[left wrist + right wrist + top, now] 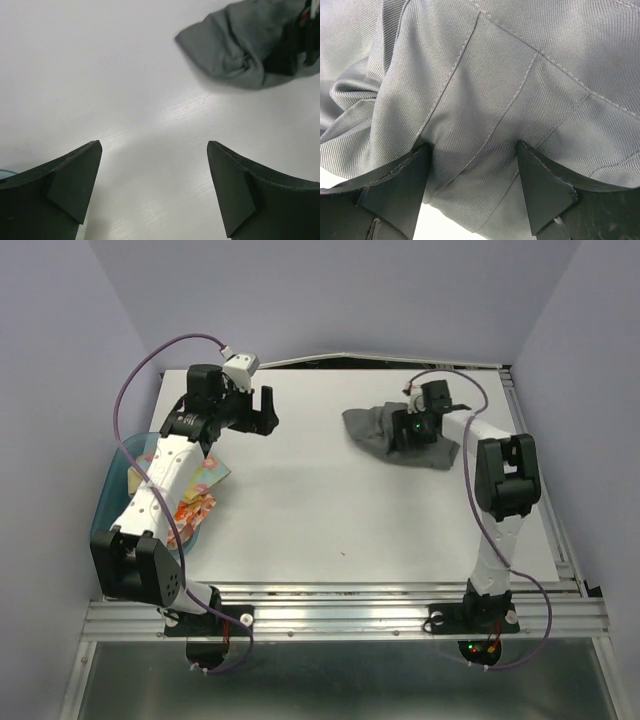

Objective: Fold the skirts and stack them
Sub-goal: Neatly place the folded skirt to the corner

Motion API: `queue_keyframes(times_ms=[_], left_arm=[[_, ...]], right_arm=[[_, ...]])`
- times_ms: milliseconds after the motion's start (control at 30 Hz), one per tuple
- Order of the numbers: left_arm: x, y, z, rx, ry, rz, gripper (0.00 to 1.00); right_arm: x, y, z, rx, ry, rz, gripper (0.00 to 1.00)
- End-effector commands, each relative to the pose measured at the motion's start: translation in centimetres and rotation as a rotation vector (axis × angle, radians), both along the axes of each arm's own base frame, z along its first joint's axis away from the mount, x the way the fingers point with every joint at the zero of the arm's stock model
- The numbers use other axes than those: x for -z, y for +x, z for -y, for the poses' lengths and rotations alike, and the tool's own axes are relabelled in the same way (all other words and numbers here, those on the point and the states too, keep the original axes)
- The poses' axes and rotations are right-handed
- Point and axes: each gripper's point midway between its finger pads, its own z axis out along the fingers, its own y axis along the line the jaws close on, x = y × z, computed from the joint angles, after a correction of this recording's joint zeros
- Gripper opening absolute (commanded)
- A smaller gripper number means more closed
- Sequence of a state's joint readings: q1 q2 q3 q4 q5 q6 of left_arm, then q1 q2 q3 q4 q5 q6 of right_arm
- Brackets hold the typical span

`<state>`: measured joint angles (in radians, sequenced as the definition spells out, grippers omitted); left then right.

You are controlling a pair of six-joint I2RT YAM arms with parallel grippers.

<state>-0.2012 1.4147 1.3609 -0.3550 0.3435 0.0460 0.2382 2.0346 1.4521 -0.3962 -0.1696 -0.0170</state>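
Note:
The dark grey skirt (pixel 372 430) lies crumpled at the table's far right, and it shows in the left wrist view too (pixel 230 45). My right gripper (pixel 408 428) is down on it. Its jaws (pixel 472 160) stand apart and press into the grey cloth (pixel 485 75), with a seamed fold between them. Over the far left of the table hovers my left gripper (pixel 258 410), wide open (pixel 155 165) with only bare table under it. A pastel floral skirt (pixel 203 474) and a white skirt with orange-red flowers (pixel 190 508) hang over the basin's edge, partly hidden by the left arm.
A translucent blue basin (pixel 105 505) sits on the table at its left edge beneath the left arm. The white table (pixel 320 510) ends in a metal rail in front, and purple walls enclose it at the back and sides.

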Motion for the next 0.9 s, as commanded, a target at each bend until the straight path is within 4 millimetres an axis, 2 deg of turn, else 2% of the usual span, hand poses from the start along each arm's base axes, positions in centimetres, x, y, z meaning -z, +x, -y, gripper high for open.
queue_keyframes(times_ms=[0, 33, 67, 100, 133, 200, 233, 267, 367, 467, 500, 567, 600, 633, 700, 733, 800, 833, 867], left_arm=[[0.9, 0.3, -1.1, 0.036, 0.034, -0.033, 0.99], [1.3, 0.4, -1.4, 0.050, 0.022, -0.049, 0.99], [1.4, 0.4, -1.7, 0.055, 0.015, -0.054, 0.99], [1.6, 0.5, -1.9, 0.057, 0.011, -0.064, 0.99], [1.9, 0.8, -2.5, 0.053, 0.008, -0.078, 0.99], [2.5, 0.8, -3.0, 0.055, 0.008, -0.108, 0.99], [2.4, 0.9, -3.3, 0.053, 0.008, -0.113, 0.99], [2.9, 1.2, -4.0, 0.046, 0.011, -0.123, 0.99], [3.5, 1.3, -5.1, 0.046, 0.013, -0.141, 0.99], [3.2, 1.7, -5.5, 0.041, 0.030, -0.124, 0.99], [3.0, 2.1, -7.1, 0.005, 0.043, -0.113, 0.99], [2.0, 2.9, -8.1, -0.030, 0.080, -0.088, 0.99], [1.7, 3.1, -8.8, -0.033, 0.102, -0.078, 0.98], [1.0, 3.5, -9.6, -0.064, 0.131, -0.071, 0.98], [0.2, 3.9, -11.1, -0.105, 0.179, -0.065, 0.98], [-0.4, 3.9, -12.8, -0.139, 0.225, -0.072, 0.96], [-0.7, 3.6, -14.8, -0.184, 0.269, -0.085, 0.95], [-0.3, 2.9, -16.6, -0.208, 0.313, -0.111, 0.94], [-0.2, 2.5, -17.6, -0.218, 0.338, -0.119, 0.93]], right_arm=[[3.2, 2.1, 10.8, -0.034, -0.146, -0.075, 0.74], [4.5, 2.3, 12.9, -0.050, -0.155, -0.098, 0.75], [3.7, 4.1, 14.1, -0.061, -0.167, -0.053, 0.75], [3.8, 4.7, 15.0, -0.067, -0.159, -0.040, 0.76], [5.0, 5.4, 17.4, -0.073, -0.185, -0.040, 0.76], [5.6, 6.7, 19.6, -0.083, -0.195, -0.024, 0.77], [4.5, 8.5, 21.1, -0.085, -0.224, 0.022, 0.77], [6.4, 8.6, 22.9, -0.103, -0.222, 0.000, 0.77], [6.7, 11.1, 25.4, -0.121, -0.247, 0.033, 0.78], [5.7, 12.8, 25.7, -0.154, -0.266, 0.085, 0.80], [5.3, 13.2, 25.7, -0.152, -0.268, 0.103, 0.80], [3.8, 14.2, 25.6, -0.149, -0.263, 0.153, 0.85], [2.3, 14.6, 25.6, -0.143, -0.267, 0.183, 0.88], [1.1, 15.0, 25.6, -0.134, -0.266, 0.209, 0.95], [-1.4, 15.1, 25.2, -0.101, -0.238, 0.241, 1.00], [-4.9, 15.4, 24.7, -0.092, -0.222, 0.300, 1.00], [-8.5, 14.9, 23.8, -0.060, -0.171, 0.339, 1.00], [-11.8, 14.3, 22.7, -0.064, -0.162, 0.379, 1.00], [-13.2, 13.9, 20.8, -0.088, -0.133, 0.389, 1.00]])
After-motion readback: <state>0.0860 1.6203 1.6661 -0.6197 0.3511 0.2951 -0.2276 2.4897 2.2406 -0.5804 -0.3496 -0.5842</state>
